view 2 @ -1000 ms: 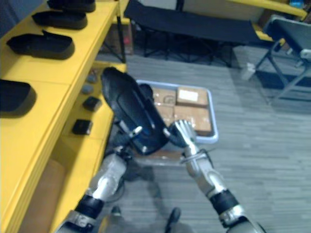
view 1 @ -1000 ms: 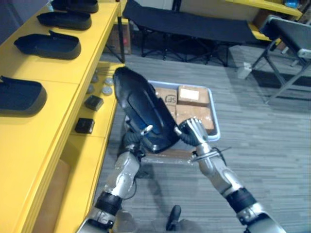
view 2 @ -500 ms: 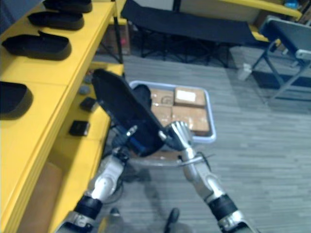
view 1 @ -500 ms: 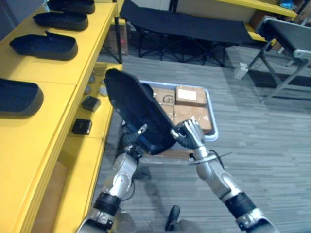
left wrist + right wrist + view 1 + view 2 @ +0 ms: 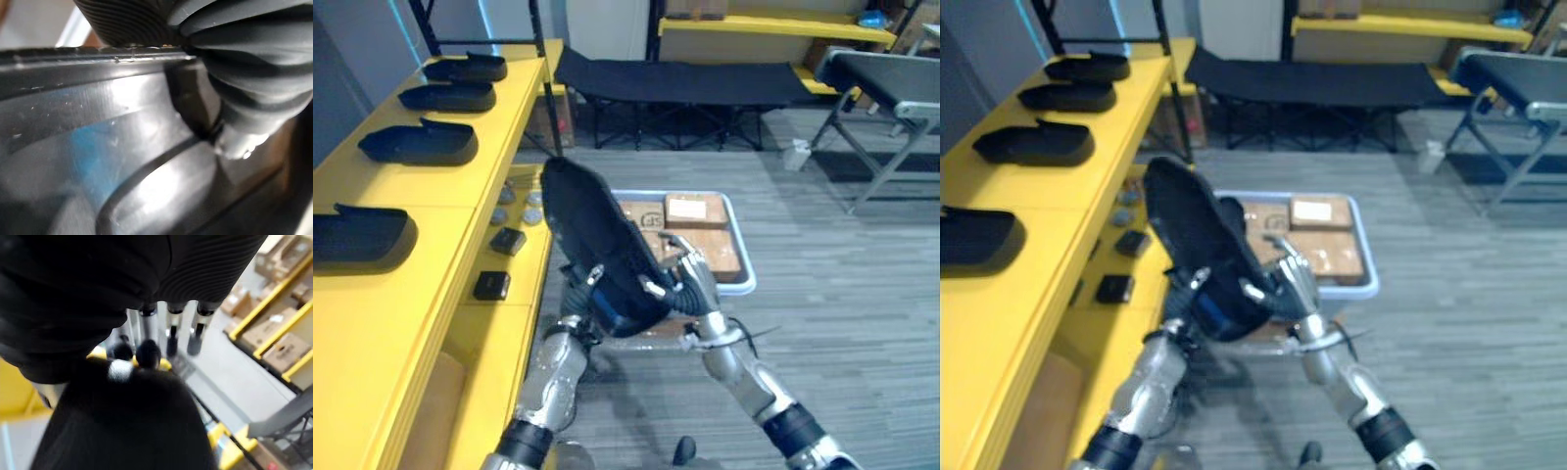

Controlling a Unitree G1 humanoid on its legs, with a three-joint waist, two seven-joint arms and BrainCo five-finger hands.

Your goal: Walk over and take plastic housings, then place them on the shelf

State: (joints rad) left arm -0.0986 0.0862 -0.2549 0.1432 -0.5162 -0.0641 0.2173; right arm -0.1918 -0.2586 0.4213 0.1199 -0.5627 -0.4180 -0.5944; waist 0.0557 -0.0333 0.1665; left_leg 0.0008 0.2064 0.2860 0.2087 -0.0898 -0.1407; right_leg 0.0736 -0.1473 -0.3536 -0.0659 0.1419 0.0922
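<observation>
As the plastic housing (image 5: 597, 245) hung tilted beside the right hand's (image 5: 693, 286) opening fingers (image 5: 172, 328) (the left hand's (image 5: 244, 58) grip could not be told), squeezing evenly seemed wise until it cleared the shelf (image 5: 440, 191) beyond them

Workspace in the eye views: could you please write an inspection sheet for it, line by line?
Surface: yellow shelf, top partly bare.
Job's things: four black housings on the shelf top; held housing tilted, beside the shelf.
Clutter: small dark parts and grey discs on the lower level; crate of cardboard boxes on the floor.
Hands: left hand pinches the held housing, thumb on top; right hand opens, letting go of it.
Cables: thin black one looping out at the right wrist.
Surroundings: black folding cot, grey floor.
</observation>
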